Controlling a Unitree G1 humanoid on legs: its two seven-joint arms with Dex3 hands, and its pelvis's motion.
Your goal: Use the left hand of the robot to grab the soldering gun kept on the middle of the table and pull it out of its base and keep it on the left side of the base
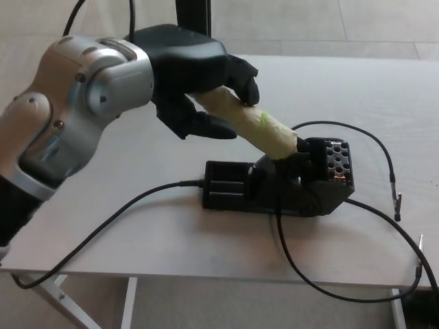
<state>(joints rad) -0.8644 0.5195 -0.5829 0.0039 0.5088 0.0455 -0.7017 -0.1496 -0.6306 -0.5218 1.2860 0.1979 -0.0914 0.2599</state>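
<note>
Your left hand [202, 86] is still open, fingers over and thumb under the taped handle of the soldering gun [257, 127], which sits slanted in its base [274, 185] mid-tabletop [357, 96], so close it, then pull along that slant

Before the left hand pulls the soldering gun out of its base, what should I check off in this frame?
1. Left hand wrapped around the soldering gun handle: not yet, still open around it.
2. Grip fully tight: not yet.
3. Gun tip seated in the base: ok, not yet pulled.
4. Table left of the base free for setting down: ok, only a cable crosses nearer the front edge.
5. Cables not snagging the gun: cannot tell.
</note>
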